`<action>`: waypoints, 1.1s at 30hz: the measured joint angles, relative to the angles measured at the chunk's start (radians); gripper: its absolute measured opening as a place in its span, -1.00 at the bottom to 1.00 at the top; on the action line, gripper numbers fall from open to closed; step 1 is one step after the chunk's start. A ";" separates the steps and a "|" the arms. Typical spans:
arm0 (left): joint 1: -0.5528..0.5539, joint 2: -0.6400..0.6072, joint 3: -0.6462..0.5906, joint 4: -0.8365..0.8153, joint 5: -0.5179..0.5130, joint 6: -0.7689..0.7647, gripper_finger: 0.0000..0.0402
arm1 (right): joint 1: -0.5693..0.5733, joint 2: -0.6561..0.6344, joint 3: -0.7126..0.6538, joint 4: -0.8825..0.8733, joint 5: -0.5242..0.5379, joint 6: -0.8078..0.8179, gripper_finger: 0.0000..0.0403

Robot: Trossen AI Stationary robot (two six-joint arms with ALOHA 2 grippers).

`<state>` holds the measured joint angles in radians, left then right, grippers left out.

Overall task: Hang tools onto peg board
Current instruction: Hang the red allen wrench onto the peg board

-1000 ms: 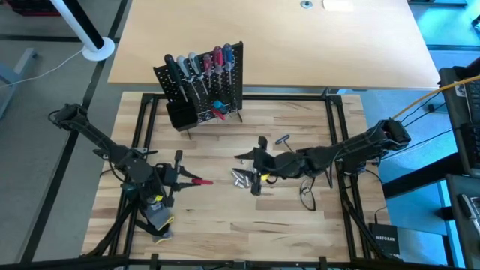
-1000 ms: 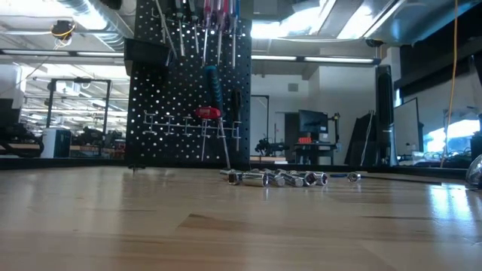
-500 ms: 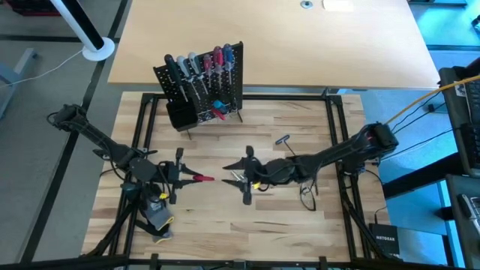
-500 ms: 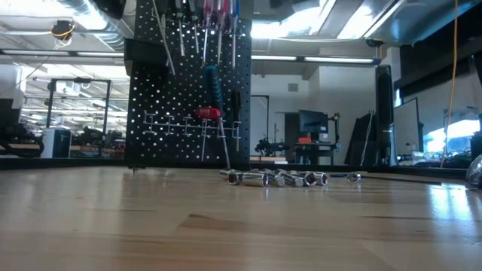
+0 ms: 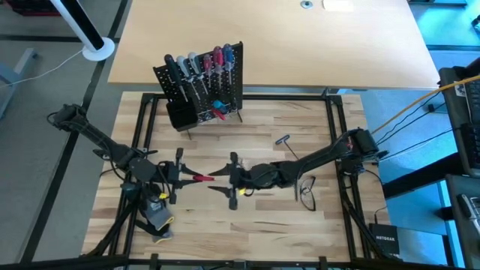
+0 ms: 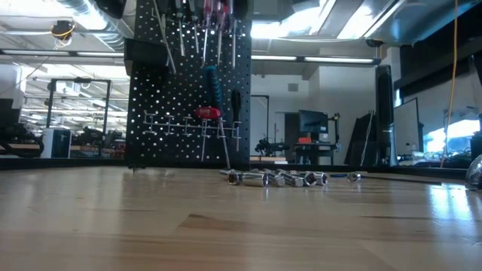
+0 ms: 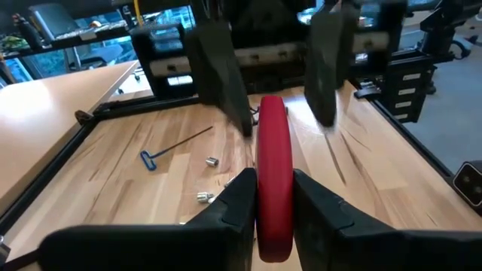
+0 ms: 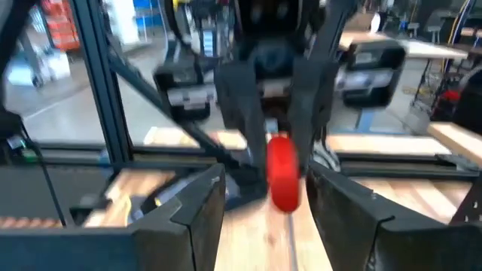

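Since a second ago the right arm has slid across the pale wooden tabletop (image 5: 300, 225) toward the left arm, so the right gripper (image 5: 232, 181) now faces the left gripper (image 5: 178, 175) head-on. Its dark fingers (image 8: 197, 211) stand apart on either side of the free end of the red-handled tool (image 7: 273, 169) — not touching it. The left gripper is clamped on the near end of that red handle, holding it level above the wood a little left of the table's middle. The black perforated peg board (image 5: 214, 90) stands upright at the back edge, well apart from both grippers, with screwdrivers (image 5: 196, 69) hung along its top row. Small silver metal bits (image 6: 275, 178) lie loose on the tabletop, and a blue-handled T-shaped key (image 7: 153, 157) lies beside them.
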<state>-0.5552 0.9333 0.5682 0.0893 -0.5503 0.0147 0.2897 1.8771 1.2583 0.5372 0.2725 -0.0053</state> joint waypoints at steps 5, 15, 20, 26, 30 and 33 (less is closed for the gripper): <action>-0.002 0.000 0.000 -0.004 0.000 -0.004 -0.74 | -0.003 0.026 0.038 -0.034 0.004 -0.011 -0.17; -0.001 0.000 0.000 -0.019 0.012 -0.020 -0.72 | -0.004 0.026 0.039 -0.033 0.007 -0.034 -0.70; 0.002 0.000 0.000 -0.022 0.012 -0.035 -0.71 | -0.007 0.026 0.039 -0.040 0.008 -0.049 -0.74; 0.020 0.000 -0.001 -0.025 0.013 -0.043 -0.71 | -0.018 0.026 0.038 -0.034 0.009 -0.050 -0.73; 0.026 0.000 -0.001 -0.029 0.012 -0.045 -0.71 | -0.024 0.025 0.038 -0.040 0.010 -0.052 -0.74; 0.027 0.000 -0.002 -0.030 0.010 -0.061 -0.71 | -0.027 0.025 0.038 -0.039 0.022 -0.054 -0.74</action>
<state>-0.5285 0.9333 0.5667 0.0596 -0.5400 -0.0464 0.2628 1.9022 1.2961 0.4978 0.2943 -0.0595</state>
